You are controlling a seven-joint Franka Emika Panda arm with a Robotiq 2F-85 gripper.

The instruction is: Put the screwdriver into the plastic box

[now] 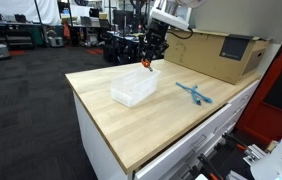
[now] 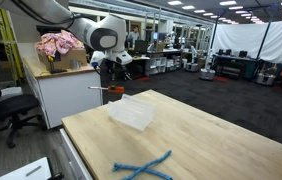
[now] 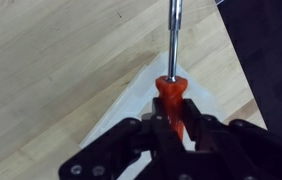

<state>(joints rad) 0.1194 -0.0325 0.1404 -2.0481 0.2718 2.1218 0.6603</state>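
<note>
My gripper is shut on the screwdriver, holding it by its orange-red handle with the metal shaft pointing away. In an exterior view the gripper hangs just above the far end of the clear plastic box, with the orange handle at its tips. In an exterior view the screwdriver lies level in the gripper, over the box. The wrist view shows a corner of the box under the jaws.
A longer light-blue rope lies on the wooden table, apart from the box; it also shows in an exterior view. A large brown cardboard box stands at the back of the table.
</note>
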